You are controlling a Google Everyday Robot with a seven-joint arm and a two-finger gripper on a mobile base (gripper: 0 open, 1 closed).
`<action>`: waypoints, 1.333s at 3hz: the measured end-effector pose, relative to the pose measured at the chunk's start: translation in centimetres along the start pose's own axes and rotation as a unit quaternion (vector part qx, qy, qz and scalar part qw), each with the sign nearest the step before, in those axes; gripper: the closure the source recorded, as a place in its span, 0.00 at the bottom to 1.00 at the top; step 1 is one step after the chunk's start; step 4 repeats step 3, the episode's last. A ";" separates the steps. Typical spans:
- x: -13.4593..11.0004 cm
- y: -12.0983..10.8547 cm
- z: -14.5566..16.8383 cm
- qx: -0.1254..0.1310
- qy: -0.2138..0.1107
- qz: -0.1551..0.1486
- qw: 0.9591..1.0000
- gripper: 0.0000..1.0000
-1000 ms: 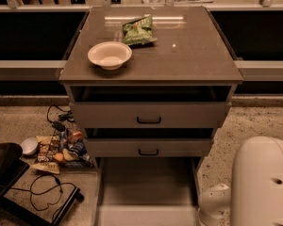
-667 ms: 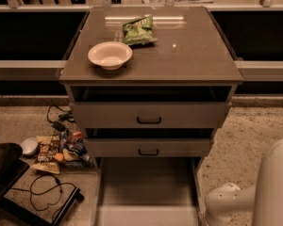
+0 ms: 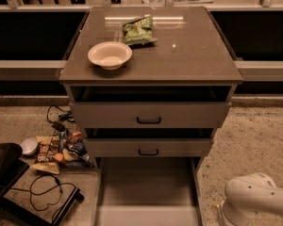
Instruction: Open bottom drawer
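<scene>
One bottom drawer (image 3: 148, 189) stands open; gripper hidden beyond lower-right arm (image 3: 254, 199).

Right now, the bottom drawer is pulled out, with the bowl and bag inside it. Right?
No: the camera view shows the bowl and bag on the cabinet top. The bottom drawer is pulled out. The gripper is out of view; only the arm shows, lower right.

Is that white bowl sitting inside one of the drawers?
No, the bowl sits on the cabinet top; the gripper is out of view, only the white arm at lower right shows.
</scene>
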State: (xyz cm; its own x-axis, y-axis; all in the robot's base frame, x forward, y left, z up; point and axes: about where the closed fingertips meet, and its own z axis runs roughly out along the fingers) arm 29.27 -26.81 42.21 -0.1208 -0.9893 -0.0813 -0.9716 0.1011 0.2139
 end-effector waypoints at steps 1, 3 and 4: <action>0.4 2.1 -7.7 0.033 -0.015 0.032 0.999 0.00; -0.7 3.4 -23.5 0.189 0.033 0.090 0.977 0.00; -0.7 3.4 -23.5 0.189 0.033 0.090 0.977 0.00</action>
